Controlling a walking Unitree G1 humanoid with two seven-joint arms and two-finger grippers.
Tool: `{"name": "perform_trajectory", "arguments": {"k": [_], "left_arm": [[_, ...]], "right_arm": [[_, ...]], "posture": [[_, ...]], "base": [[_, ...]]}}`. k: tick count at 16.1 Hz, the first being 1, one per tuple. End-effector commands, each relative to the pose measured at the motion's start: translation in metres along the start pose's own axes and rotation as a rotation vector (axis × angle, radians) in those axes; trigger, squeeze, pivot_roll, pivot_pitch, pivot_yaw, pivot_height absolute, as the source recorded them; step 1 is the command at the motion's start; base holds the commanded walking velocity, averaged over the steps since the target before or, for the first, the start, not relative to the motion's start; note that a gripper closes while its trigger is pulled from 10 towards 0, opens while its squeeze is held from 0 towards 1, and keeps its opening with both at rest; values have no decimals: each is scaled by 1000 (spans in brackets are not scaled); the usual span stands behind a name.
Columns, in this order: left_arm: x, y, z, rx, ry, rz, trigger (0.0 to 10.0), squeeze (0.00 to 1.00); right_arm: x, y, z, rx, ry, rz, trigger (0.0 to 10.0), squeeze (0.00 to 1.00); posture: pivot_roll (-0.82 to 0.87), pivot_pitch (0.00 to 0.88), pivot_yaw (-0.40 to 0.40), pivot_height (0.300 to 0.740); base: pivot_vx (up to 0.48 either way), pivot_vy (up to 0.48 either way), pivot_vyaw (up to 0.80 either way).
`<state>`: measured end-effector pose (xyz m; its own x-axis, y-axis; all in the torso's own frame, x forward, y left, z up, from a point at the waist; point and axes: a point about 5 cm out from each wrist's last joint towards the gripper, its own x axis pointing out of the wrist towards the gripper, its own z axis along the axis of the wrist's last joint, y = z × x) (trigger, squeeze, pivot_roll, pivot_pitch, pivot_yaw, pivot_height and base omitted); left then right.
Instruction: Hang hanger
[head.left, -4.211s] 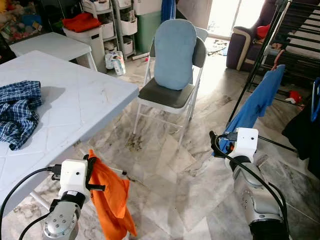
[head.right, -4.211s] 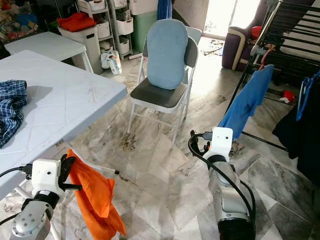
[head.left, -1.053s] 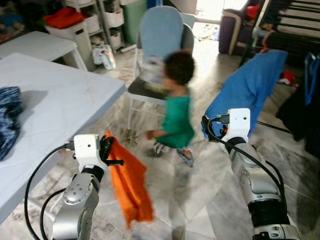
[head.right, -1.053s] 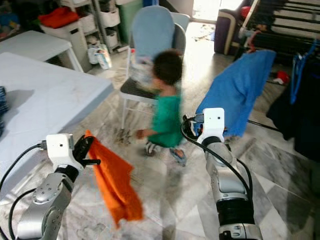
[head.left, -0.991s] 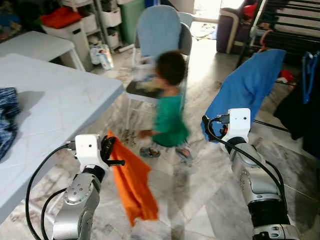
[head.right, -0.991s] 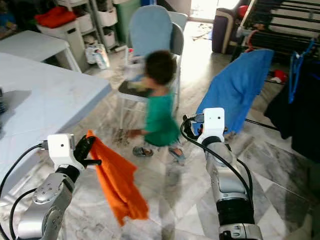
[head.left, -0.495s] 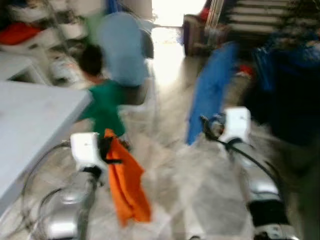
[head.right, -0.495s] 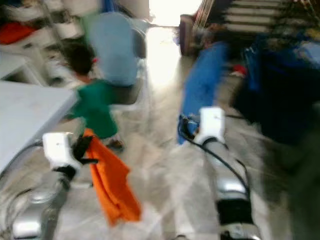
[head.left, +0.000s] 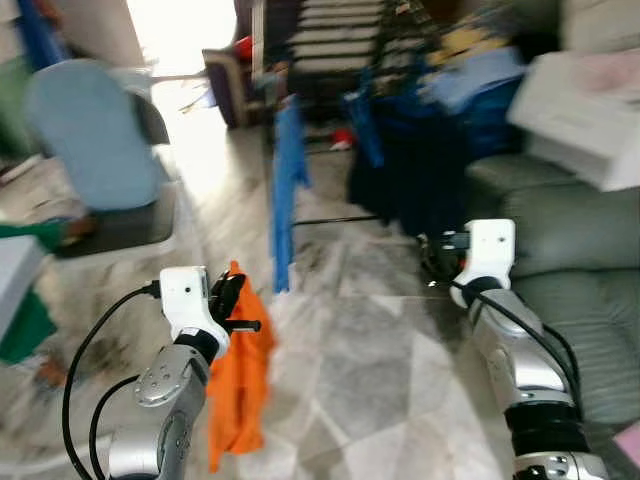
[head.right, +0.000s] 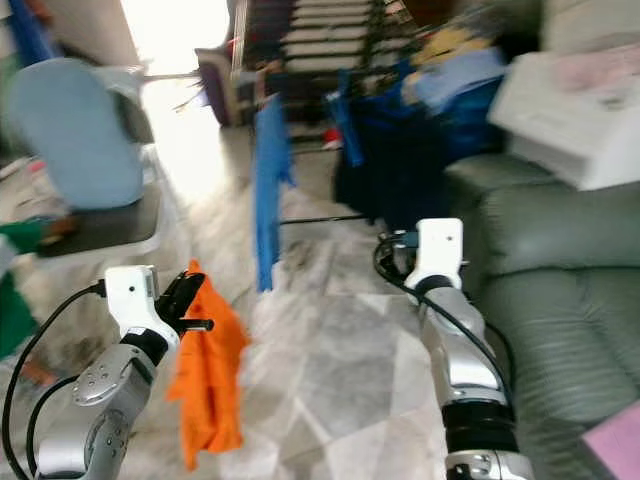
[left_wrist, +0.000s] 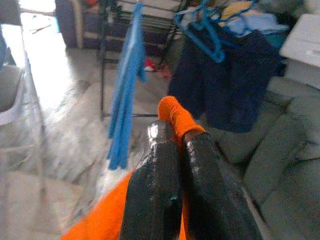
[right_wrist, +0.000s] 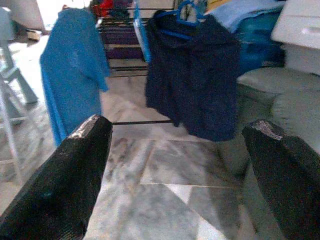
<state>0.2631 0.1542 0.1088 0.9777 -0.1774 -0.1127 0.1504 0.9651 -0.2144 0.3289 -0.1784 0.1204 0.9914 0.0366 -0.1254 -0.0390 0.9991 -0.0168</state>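
Now the camera has turned from the table toward the drying rack (head.left: 330, 60) and a green sofa (head.left: 570, 260). Left gripper (left_wrist: 177, 145) is pinched tight on the orange shirt (head.left: 240, 390), arm raised. Right gripper (right_wrist: 175, 165) is wide apart, holding nothing. Farther off, its wrist view shows a blue hanger (right_wrist: 177, 20) with a dark shirt (right_wrist: 192, 75).

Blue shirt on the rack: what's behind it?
Behind the blue shirt stand dark rack bars and bright floor; a navy garment hangs beside it. The rack's part behind the cloth is hidden.

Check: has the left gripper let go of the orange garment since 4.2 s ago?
No. Left gripper stays shut on the orange garment; the camera swung toward the drying rack.
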Motion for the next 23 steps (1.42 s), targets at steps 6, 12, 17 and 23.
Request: {"name": "perform_trajectory", "arguments": {"k": [6,12,17,23], "left_arm": [[3,8,13,26,-36,15,10000,0],[4,8,14,52,-38,2,10000,0],[4,2,11,75,-31,-17,10000,0],[3,-8,13,133,-43,-97,10000,0]], "right_arm": [[2,12,2,11,-2,38,10000,0],[3,13,3,12,-8,42,10000,0],[2,13,4,8,-14,44,10000,0],[1,12,1,4,-7,36,10000,0]], "posture": [[-27,0,52,740],[-26,0,53,740],[-30,0,57,740],[-28,0,62,740]], "base": [[0,41,-69],[0,437,-619],[0,480,0],[0,0,0]]}}
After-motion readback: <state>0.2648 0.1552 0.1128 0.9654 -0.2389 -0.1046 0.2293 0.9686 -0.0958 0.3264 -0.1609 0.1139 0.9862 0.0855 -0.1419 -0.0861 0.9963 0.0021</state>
